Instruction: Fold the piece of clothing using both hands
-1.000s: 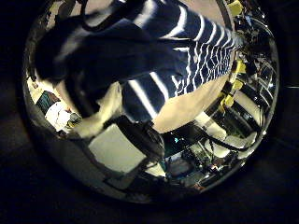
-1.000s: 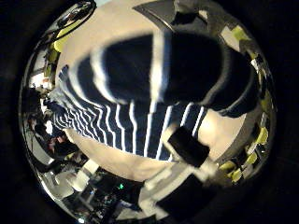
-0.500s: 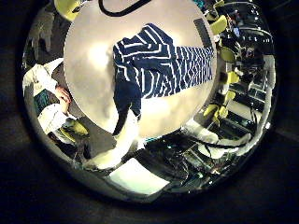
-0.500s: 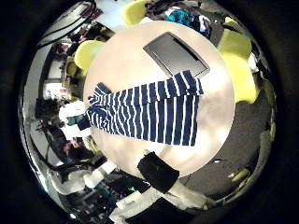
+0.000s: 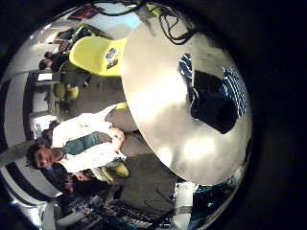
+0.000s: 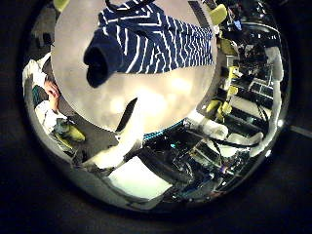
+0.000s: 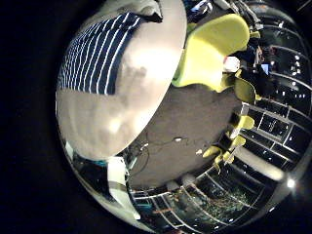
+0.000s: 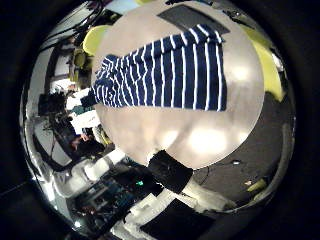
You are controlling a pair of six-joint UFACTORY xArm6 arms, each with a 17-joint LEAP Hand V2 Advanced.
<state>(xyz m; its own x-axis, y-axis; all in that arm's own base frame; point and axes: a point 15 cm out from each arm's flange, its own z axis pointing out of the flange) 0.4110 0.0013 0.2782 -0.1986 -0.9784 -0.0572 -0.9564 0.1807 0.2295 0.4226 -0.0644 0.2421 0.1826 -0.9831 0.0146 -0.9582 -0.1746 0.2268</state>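
Note:
A striped piece of clothing (image 8: 165, 75) lies spread on the round table (image 8: 190, 135), small and far from both palms. It also shows in the left thumb side view as a striped cloth (image 6: 151, 39), bunched at one end, and at the table's far part (image 7: 97, 58) in the right little finger side view. Both hands hang well above it and hold nothing. Of my right hand (image 8: 170, 170) only a black part and a pale straight part show. A straight pale finger (image 6: 125, 127) of my left hand reaches over the table (image 6: 146, 97). A black lump (image 5: 216, 96) covers part of the cloth (image 5: 237, 91).
A flat dark pad (image 8: 190, 15) lies on the table beyond the clothing. Chairs (image 7: 214, 44) stand round the table, one more (image 5: 106, 57) on the left hand's side. The table edge (image 7: 156, 117) curves close to the cloth.
A second ago the cloth filled both thumb side views, close to the palms. Both cameras have since drawn far up and away, and the cloth stays lying on the table.

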